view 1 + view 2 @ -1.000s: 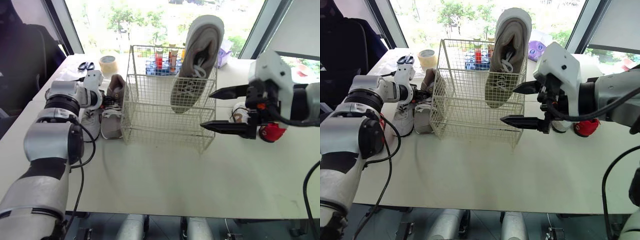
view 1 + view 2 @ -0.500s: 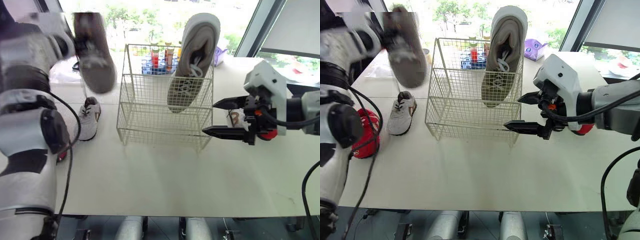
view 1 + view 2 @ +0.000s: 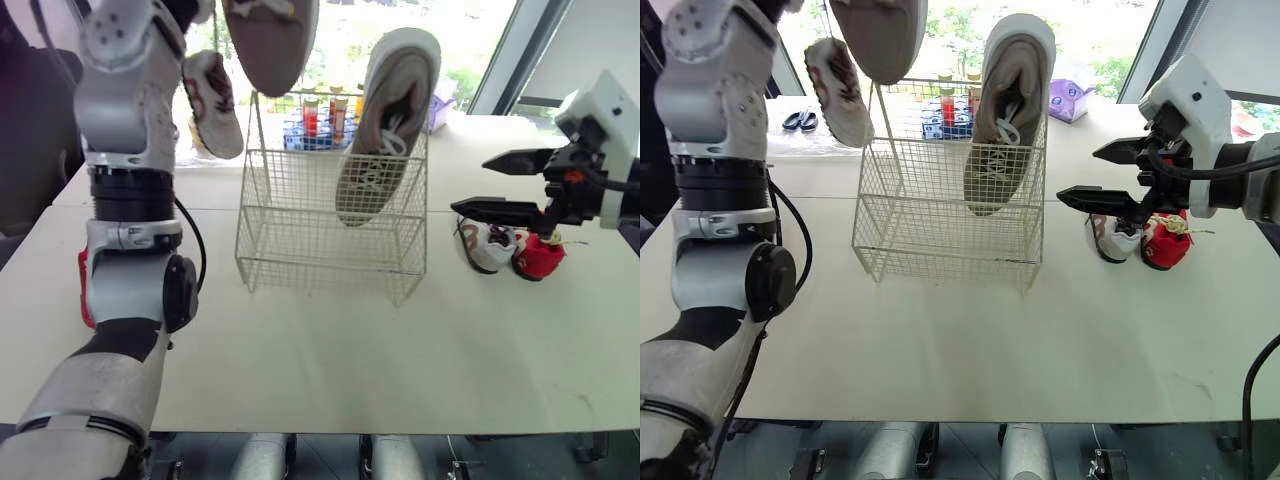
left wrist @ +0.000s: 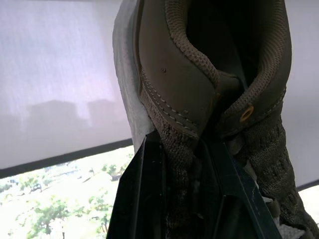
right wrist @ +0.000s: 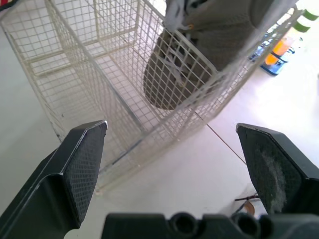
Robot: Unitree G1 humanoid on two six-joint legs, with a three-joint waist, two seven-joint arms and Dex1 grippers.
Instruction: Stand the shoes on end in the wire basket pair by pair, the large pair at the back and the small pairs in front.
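Observation:
A white wire basket stands mid-table. One large grey shoe stands on end in its back right part, toe down. My left arm is raised high; its gripper is shut on the collar of the second large grey shoe, which hangs above the basket's back left corner. A small white shoe dangles in the air beside that arm; what holds it I cannot tell. My right gripper is open, right of the basket, above a small white shoe and a small red shoe.
Bottles in a blue rack stand just behind the basket. A purple tissue box sits at the back right and scissors at the back left. Another red shoe lies on the table's left, partly behind my left arm.
My left arm swung the large shoe up from the table's left to above the basket. The small white shoe left the table with it. My right gripper drew back to the right.

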